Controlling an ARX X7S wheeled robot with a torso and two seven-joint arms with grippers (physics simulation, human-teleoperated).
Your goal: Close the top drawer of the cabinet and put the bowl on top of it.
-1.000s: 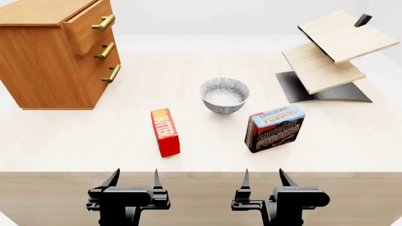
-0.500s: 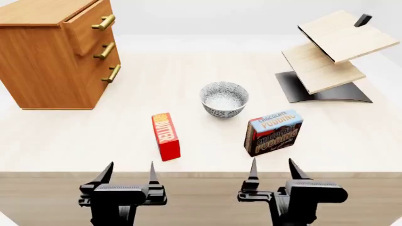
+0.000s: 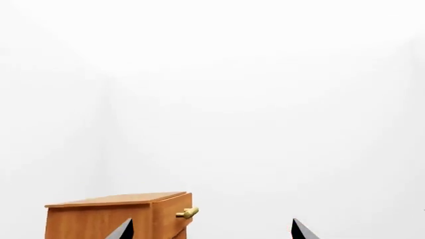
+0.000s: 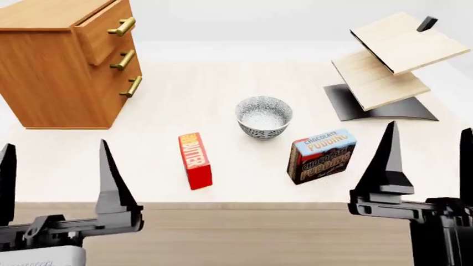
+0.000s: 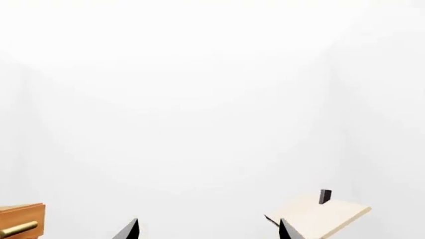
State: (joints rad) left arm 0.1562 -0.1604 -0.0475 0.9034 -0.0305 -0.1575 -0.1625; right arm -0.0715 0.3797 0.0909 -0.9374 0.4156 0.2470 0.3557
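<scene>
Nearest: left gripper (image 4: 53,176) and right gripper (image 4: 427,160), both with fingers spread wide, nothing held, hanging over the counter (image 4: 221,83) front edge, well short of everything on it.

Landmark = bowl (image 4: 264,116), upright mid-counter. Just in front of bowl, toward robot: red butter box (image 4: 195,160) on the left-arm side, chocolate pudding box (image 4: 320,154) on the right-arm side. Both near bowl, neither touching it.

Risk 1: reaching for bowl from either front corner means passing over a box. Low approach likely to clip or topple one, maybe shove it into bowl.

Risk 2: deep round wall, probably smooth. Rim pinch could slip or tip bowl on lift if off-centre.

Beyond bowl, right-arm side: tilted two-tier wooden shelf (image 4: 391,61), well apart, probably out of the way.

Farthest, well to bowl's left-arm side and behind: cabinet (image 4: 63,61). Top drawer (image 4: 103,30) sticking out past the two fronts below, so not shut yet.

Risk 3: push off-centre or on brass handle (image 4: 123,26) could skid off or nudge the whole cabinet instead of sliding the drawer.

Risk 4: bowl set near the top's front edge may slide off. Wrist views mostly blank wall, little help for aiming.
</scene>
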